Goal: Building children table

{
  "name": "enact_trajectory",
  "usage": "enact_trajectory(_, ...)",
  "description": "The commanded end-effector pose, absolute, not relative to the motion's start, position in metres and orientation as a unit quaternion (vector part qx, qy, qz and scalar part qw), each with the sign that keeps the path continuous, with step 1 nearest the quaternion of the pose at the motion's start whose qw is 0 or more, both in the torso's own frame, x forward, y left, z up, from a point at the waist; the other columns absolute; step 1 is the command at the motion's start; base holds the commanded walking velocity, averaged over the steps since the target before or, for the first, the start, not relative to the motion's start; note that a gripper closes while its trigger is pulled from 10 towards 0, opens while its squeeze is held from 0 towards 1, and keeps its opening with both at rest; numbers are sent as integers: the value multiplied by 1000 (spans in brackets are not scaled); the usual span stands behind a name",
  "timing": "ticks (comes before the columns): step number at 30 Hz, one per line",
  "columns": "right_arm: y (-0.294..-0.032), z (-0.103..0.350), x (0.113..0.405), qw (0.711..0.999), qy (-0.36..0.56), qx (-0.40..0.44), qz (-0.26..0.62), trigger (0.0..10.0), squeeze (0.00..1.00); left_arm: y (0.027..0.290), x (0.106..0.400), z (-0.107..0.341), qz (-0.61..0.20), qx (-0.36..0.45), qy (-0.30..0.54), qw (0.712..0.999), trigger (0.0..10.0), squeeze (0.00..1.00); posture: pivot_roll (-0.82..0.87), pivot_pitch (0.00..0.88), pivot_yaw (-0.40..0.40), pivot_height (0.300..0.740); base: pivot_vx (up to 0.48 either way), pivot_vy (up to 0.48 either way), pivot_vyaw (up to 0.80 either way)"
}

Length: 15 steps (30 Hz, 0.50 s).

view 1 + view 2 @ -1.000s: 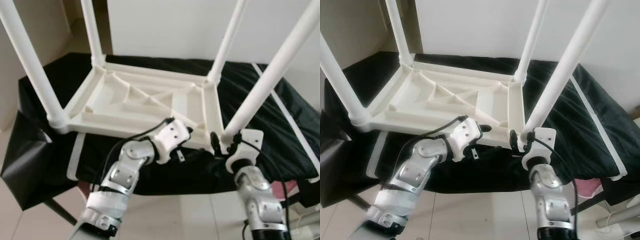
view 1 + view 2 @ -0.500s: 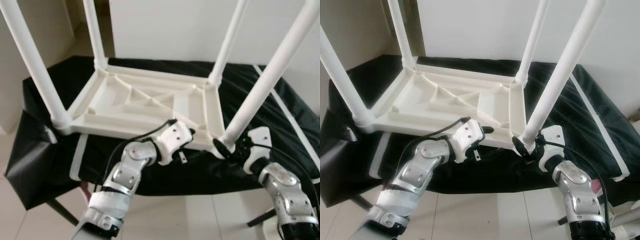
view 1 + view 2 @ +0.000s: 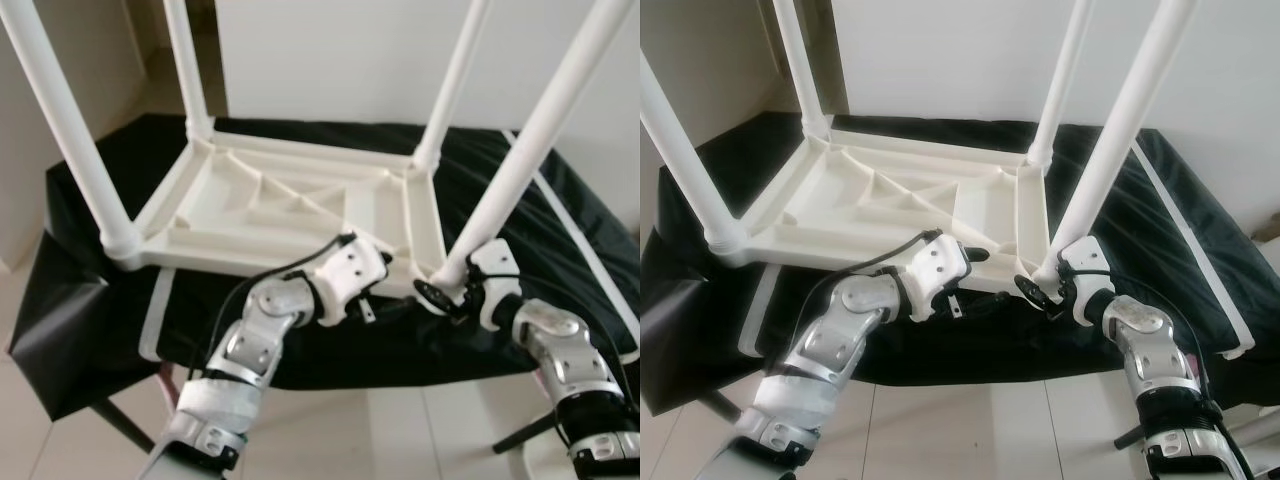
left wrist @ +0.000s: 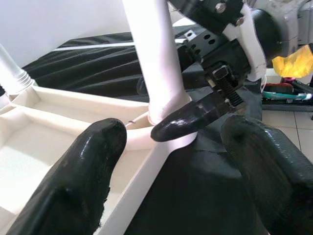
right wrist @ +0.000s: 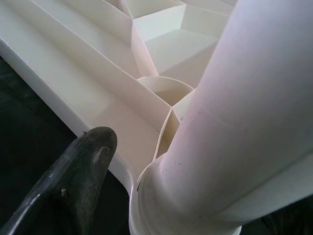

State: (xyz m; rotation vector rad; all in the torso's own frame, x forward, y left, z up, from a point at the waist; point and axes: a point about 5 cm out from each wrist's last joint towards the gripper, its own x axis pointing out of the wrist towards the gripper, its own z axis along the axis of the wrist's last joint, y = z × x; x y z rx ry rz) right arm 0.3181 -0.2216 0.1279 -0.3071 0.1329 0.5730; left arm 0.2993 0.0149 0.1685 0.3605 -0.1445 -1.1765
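Note:
A white plastic children's table (image 3: 290, 200) lies upside down on a black cloth (image 3: 90, 330), its four legs pointing up. My right gripper (image 3: 438, 288) is at the base of the front right leg (image 3: 520, 160), reaching in from the right. One finger (image 4: 195, 115) lies against the leg's collar and the other is hidden behind it. My left gripper (image 3: 378, 266) rests at the table's front rim just left of that corner, open, with its two fingertips (image 4: 93, 161) apart and nothing between them.
The black cloth covers a larger table whose front edge runs just below my arms, with tiled floor (image 3: 330, 430) beneath. White strips lie on the cloth at the right (image 3: 590, 270) and left (image 3: 152, 310). A white wall (image 3: 340, 60) stands behind.
My right gripper stayed at the leg base as the arm behind it shifted a little to the right, and is now there with its wrist turned sideways and its fingers at the collar. The left arm has hardly moved.

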Motion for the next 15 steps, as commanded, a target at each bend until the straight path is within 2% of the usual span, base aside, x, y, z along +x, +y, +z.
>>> enact_trajectory(1,-218,122,320,938,76,-157,298,8392,0,16,303,170,-504,168,-75,844,10000,0,-7,0,-63,740,0,0,0)
enact_trajectory(2,-219,121,320,939,78,-155,298,3255,0,17,302,170,-503,168,-75,845,10000,0,-4,0,-64,740,0,0,0)
enact_trajectory(3,-219,121,320,939,78,-155,298,3255,0,17,302,170,-503,168,-75,845,10000,0,-4,0,-64,740,0,0,0)
enact_trajectory(4,-219,119,320,938,81,-154,299,0,0,18,303,170,-501,169,-74,845,10000,0,-2,0,-64,740,0,0,0)
enact_trajectory(15,-226,105,310,942,96,-130,294,0,0,19,300,169,-501,168,-72,846,10000,0,-7,0,-60,740,0,0,0)
